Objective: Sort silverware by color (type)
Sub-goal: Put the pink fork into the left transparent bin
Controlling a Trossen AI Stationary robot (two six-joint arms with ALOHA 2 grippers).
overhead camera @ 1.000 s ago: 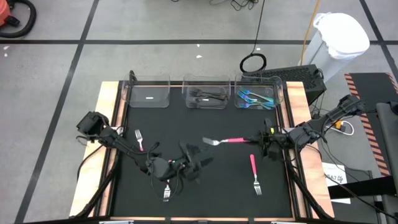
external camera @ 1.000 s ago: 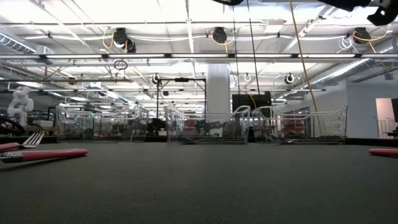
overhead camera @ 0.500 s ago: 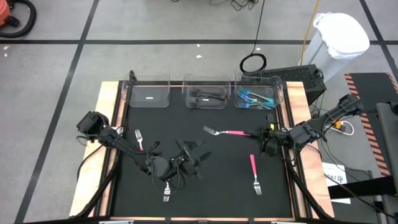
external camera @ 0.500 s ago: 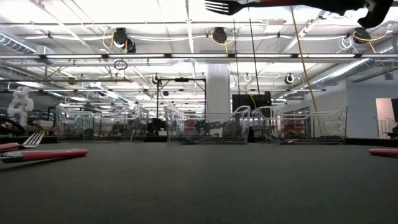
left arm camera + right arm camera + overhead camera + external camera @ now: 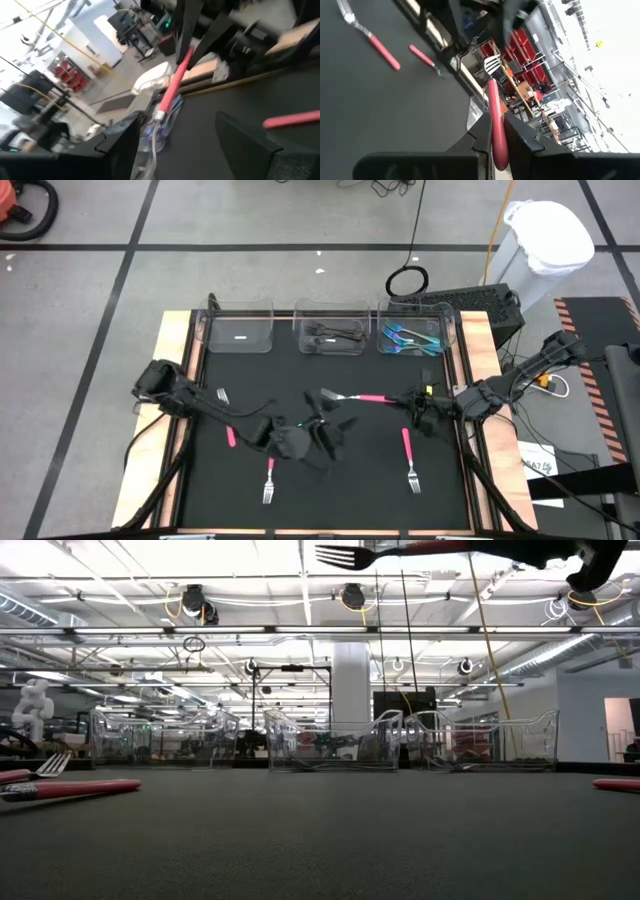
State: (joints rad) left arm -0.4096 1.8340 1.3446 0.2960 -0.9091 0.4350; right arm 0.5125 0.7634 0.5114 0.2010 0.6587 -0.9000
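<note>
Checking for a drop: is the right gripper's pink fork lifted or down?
Lifted: the right gripper is shut on the pink fork, high above the mat in the low view.

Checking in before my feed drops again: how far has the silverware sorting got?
Done: black pieces sit in the middle bin, teal ones in the right bin.
In hand: the right hand is shut on a pink-handled fork, lifted; the left hand is open nearby.
Left: three pink-handled forks on the mat; the left bin holds no pink silverware yet.
</note>
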